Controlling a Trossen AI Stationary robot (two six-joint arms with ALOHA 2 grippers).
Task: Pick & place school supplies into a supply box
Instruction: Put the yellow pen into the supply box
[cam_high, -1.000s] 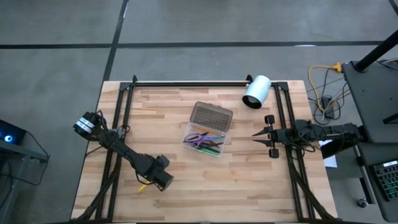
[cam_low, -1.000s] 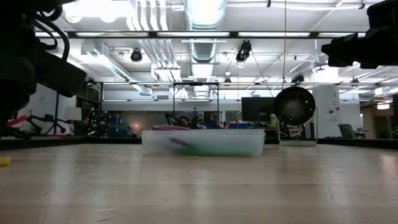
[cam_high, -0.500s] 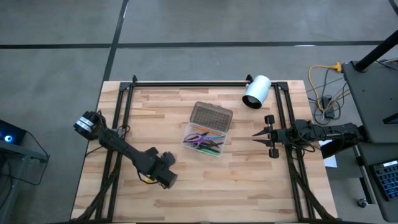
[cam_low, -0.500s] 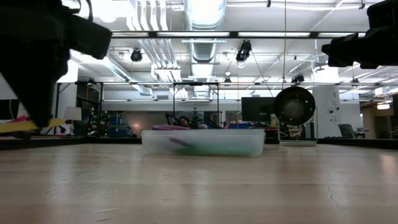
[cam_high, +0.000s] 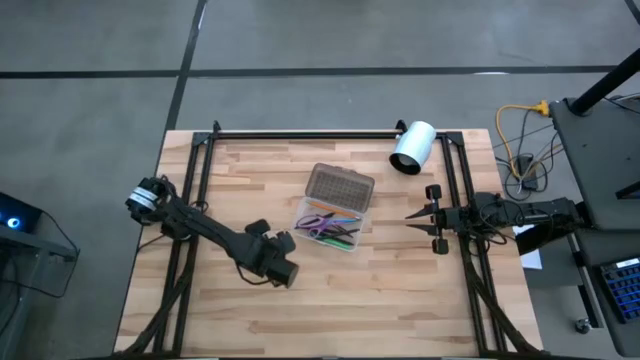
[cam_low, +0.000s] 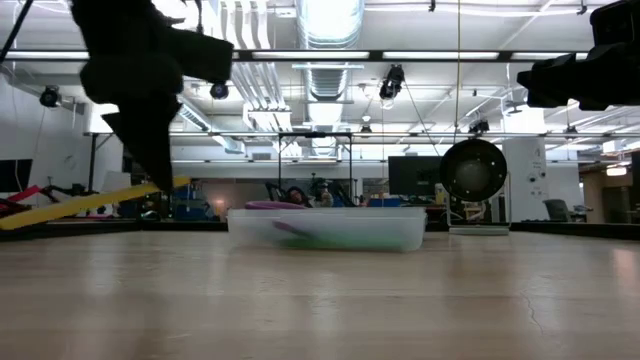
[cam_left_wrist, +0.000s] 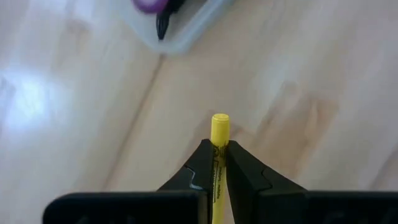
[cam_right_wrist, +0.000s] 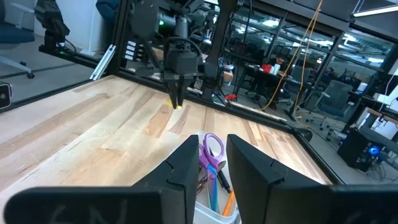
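Pale wooden table, carrying 1 clear supply box at centre and 1 white cylinder far right.

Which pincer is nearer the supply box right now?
Left. The left pincer, holding the yellow pen, hangs just off the supply box; the right pincer waits farther off, toward the table's edge.

Yellow pen aloft, open supply box nearby

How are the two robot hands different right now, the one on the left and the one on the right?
The left tool is shut on a thin yellow pen, carried above the wooden table beside the clear plastic supply box. The right tool is open and holds nothing, waiting at the table's right edge. Both are dark two-finger tools, the left pointing mostly down, the right toward the box.
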